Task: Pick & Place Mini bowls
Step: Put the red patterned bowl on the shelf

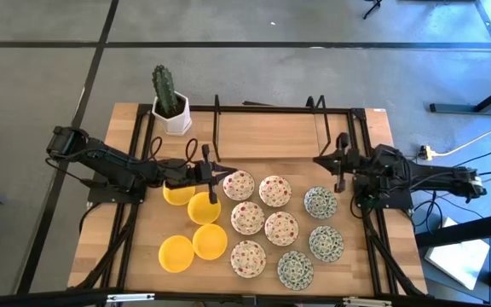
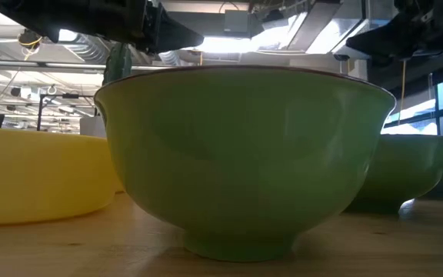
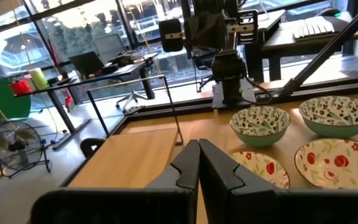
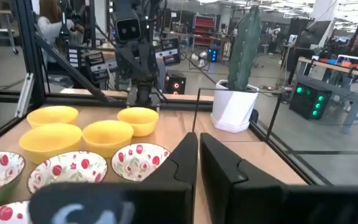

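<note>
The wooden table (image 1: 271,136) carries my mini bowls (image 1: 264,226) across its centre and near half, yellow ones toward nine o'clock, patterned ones toward three. My left gripper (image 1: 222,173) hangs closed and empty just beside a red-speckled bowl (image 1: 239,185). My right gripper (image 1: 320,159) is closed and empty too, at twelve o'clock of a green-patterned bowl (image 1: 320,202).

Overhead camera looks straight down; low camera sits against a green bowl (image 2: 244,161); wrist cameras face each other across the table (image 1: 262,136).

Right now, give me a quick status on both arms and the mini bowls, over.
Left gripper jaws shut, empty, beside a red-floral bowl. Right gripper jaws shut, empty, beside the green-patterned bowls. Red-floral bowls between. Cactus pot off at the back.
</note>
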Robot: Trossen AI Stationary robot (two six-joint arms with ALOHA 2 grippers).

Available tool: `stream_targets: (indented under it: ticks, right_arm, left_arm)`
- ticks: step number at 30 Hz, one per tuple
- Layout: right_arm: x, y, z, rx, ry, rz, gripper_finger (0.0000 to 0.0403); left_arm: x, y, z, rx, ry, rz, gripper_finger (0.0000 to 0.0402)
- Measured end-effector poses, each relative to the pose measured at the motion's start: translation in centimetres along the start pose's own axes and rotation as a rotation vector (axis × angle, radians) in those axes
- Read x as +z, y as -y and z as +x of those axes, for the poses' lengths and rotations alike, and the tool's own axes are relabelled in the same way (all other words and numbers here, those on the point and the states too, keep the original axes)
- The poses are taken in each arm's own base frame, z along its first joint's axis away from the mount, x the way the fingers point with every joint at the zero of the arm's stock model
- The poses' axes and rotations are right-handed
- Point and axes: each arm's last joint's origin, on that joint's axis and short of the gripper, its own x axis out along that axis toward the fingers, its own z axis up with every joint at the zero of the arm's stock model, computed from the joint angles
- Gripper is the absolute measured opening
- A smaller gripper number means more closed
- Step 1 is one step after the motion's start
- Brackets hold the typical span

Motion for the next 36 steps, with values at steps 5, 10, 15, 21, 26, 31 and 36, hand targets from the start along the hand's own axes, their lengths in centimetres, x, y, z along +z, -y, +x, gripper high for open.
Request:
stream_targets:
  ticks: [5, 10, 15, 21, 26, 31, 36]
  right_arm:
    - [-0.1, -0.1, 0.7, 0.002, -0.015, 0.007, 0.0021]
    - [-0.4, -0.1, 1.2, 0.004, -0.040, 0.036, 0.0021]
    - [0.2, -0.3, 1.7, 0.062, 0.027, 0.076, 0.0021]
    - [0.0, -0.5, 2.0, 0.141, 0.019, 0.075, 0.0021]
    - [-0.1, -0.5, 2.1, 0.141, 0.008, 0.075, 0.0021]
    - [-0.2, -0.5, 2.1, 0.142, 0.003, 0.052, 0.0021]
    - [-0.1, -0.5, 2.1, 0.142, 0.009, 0.051, 0.0021]
  left_arm:
    - [0.0, 0.0, 0.0, 0.002, 0.000, 0.000, 0.0004]
    - [0.0, 0.0, 0.0, 0.002, 0.000, -0.002, 0.0004]
    - [0.0, 0.0, 0.0, 0.001, 0.001, -0.079, 0.0004]
    - [0.2, 0.0, 0.0, 0.003, 0.017, -0.122, 0.0004]
    - [0.2, 0.0, 0.0, -0.023, 0.023, -0.140, 0.0004]
    - [0.3, 0.1, 0.0, -0.026, 0.029, -0.143, 0.0004]
    - [1.6, 0.3, 0.9, -0.061, -0.072, -0.206, 0.0004]
